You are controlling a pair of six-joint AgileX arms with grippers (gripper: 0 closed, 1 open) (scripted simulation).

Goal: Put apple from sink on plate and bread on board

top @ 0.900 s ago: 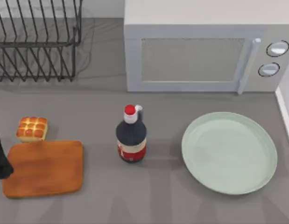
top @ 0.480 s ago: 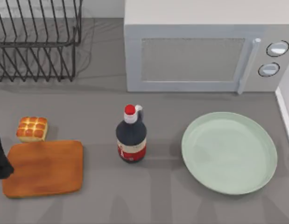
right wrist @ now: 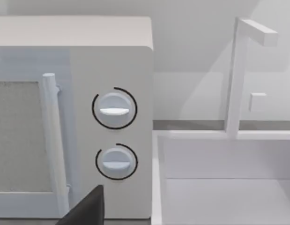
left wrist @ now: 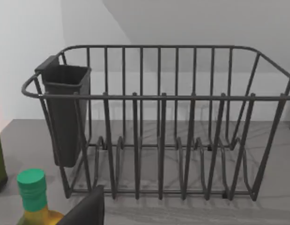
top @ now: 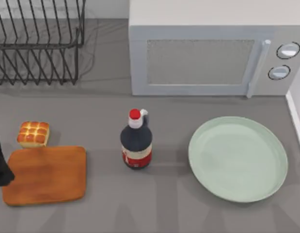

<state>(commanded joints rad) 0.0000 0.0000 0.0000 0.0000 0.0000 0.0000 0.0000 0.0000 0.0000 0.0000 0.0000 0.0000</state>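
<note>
The bread [top: 33, 133], a golden-brown bun cluster, sits on the counter just behind the far left corner of the orange-brown board [top: 45, 174]. The pale mint-green plate [top: 238, 158] lies bare at the right. The apple is out of view. The white sink [right wrist: 219, 187] with its faucet [right wrist: 236, 75] stands beside the microwave. My left arm [top: 0, 162] is parked at the table's left edge, next to the board. A dark piece of my left gripper [left wrist: 84, 211] shows before the dish rack, and one of my right gripper [right wrist: 84, 208] before the microwave.
A dark bottle with a red cap [top: 136, 141] stands between board and plate. The white microwave [top: 208, 53] fills the back right, and a black wire dish rack [top: 38, 43] the back left. A green-capped bottle [left wrist: 34, 197] stands near the rack. The sink's rim [top: 296, 116] borders the plate's right.
</note>
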